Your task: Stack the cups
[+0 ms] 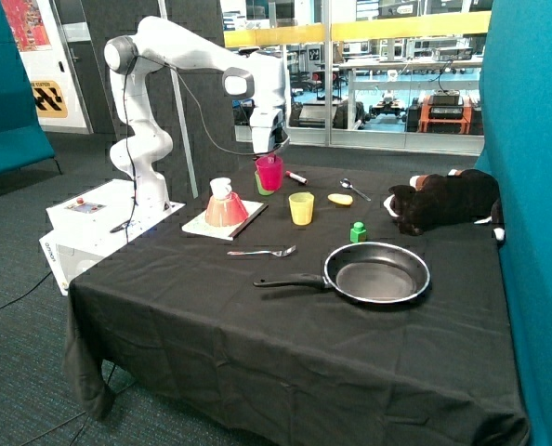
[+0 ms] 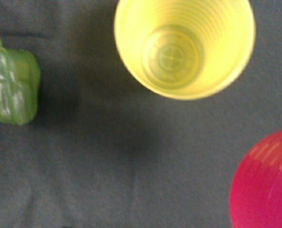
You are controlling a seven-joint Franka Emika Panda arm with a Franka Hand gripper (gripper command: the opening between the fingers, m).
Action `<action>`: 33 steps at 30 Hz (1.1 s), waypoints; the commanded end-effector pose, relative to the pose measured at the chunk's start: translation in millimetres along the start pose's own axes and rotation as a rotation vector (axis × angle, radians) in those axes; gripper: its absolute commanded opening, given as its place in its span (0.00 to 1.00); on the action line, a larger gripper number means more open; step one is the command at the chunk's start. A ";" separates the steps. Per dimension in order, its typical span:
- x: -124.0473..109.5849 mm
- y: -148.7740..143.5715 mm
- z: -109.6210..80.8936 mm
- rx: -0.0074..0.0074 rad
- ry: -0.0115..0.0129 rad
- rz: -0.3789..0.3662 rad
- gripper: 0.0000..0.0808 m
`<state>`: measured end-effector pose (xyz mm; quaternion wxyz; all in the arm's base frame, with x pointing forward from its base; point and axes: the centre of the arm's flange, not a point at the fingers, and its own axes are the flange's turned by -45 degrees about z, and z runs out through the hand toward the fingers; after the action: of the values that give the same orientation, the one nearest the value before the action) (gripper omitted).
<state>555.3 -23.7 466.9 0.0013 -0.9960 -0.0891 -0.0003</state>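
Empty frying pan [image 1: 378, 276]; gripper-held [image 1: 269, 153] magenta cup [image 1: 269, 173].

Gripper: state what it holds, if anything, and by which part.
The gripper appears to hold the magenta-pink cup by its top rim, lifted off the table beside the yellow cup. The fingers' exact contact cannot be seen.

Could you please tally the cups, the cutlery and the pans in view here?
Cups: 5 (magenta cup at the gripper, green cup behind it, yellow cup, salmon-pink cup, white cup on top of it)
Cutlery: 2 (fork, spoon)
Pans: 1 (frying pan)
Total: 8
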 end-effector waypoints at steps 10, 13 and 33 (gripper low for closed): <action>39.3 -31.4 0.4 -0.0026 -0.0008 -0.051 0.00; 45.7 -36.2 0.9 -0.0026 -0.0009 -0.057 0.00; 76.7 -50.4 11.4 -0.0026 -0.0009 -0.091 0.00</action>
<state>602.9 29.1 461.8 0.0019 -0.9920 -0.1260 0.0002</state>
